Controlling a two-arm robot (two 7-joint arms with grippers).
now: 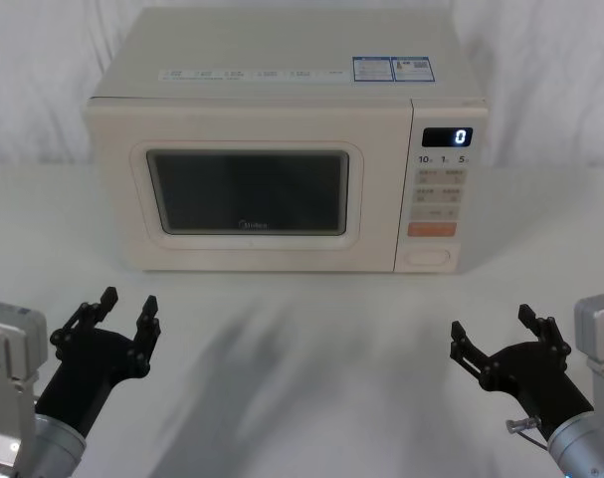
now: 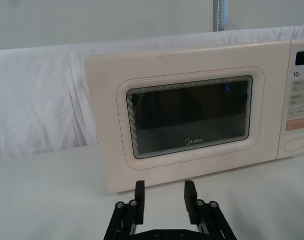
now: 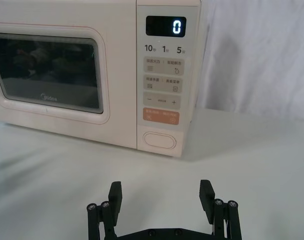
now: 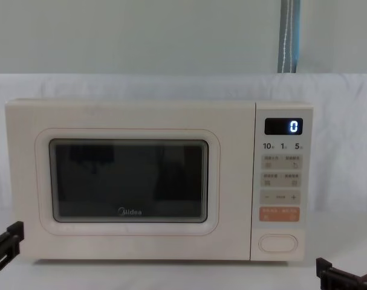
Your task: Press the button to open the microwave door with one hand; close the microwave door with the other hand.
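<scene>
The microwave [image 1: 282,149] was cream-white, its door [image 1: 247,194] the same cream around a dark glass window. A black display [image 1: 447,136] showed a white 0. One key [image 1: 431,229] was orange; the oval button [image 1: 429,256] was cream with a thin outline. Both grippers [image 1: 125,317] [image 1: 496,334] were black with silver-grey brackets. The table [image 1: 311,398] was white.

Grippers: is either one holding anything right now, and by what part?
Nothing is held. The left gripper and right gripper hang open, short of the microwave.
</scene>
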